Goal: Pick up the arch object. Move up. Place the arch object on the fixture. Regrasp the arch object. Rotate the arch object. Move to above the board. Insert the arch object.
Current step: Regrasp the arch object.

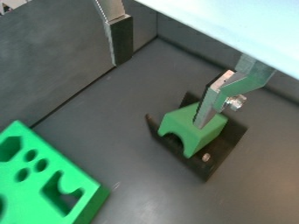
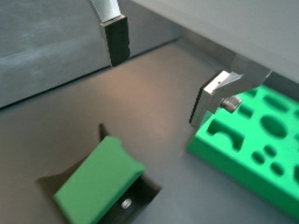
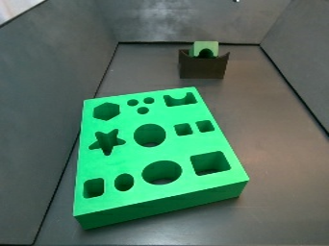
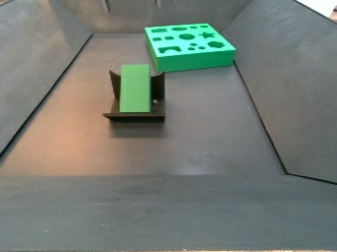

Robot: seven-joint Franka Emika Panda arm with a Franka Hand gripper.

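Observation:
The arch object (image 1: 184,123) (image 2: 98,180), a dull green oblong block, rests in the dip of the fixture (image 1: 219,154) (image 2: 136,206). Both side views show the arch object (image 3: 205,48) (image 4: 136,87) seated on the dark fixture (image 3: 203,66) (image 4: 132,115). My gripper (image 1: 167,70) (image 2: 162,70) hangs above the floor, open, with nothing between its fingers (image 1: 122,37) (image 2: 115,41). In a wrist view one finger plate overlaps the arch object without holding it. The board (image 1: 41,179) (image 2: 251,144) (image 3: 154,154) (image 4: 188,44) lies flat, apart from the fixture. Neither side view shows the gripper.
Dark grey walls (image 3: 64,86) (image 4: 53,89) enclose the floor on all sides. A pale part of my gripper lies in front of the wall in the wrist views. Bare floor (image 4: 158,157) stretches between the fixture and the near wall.

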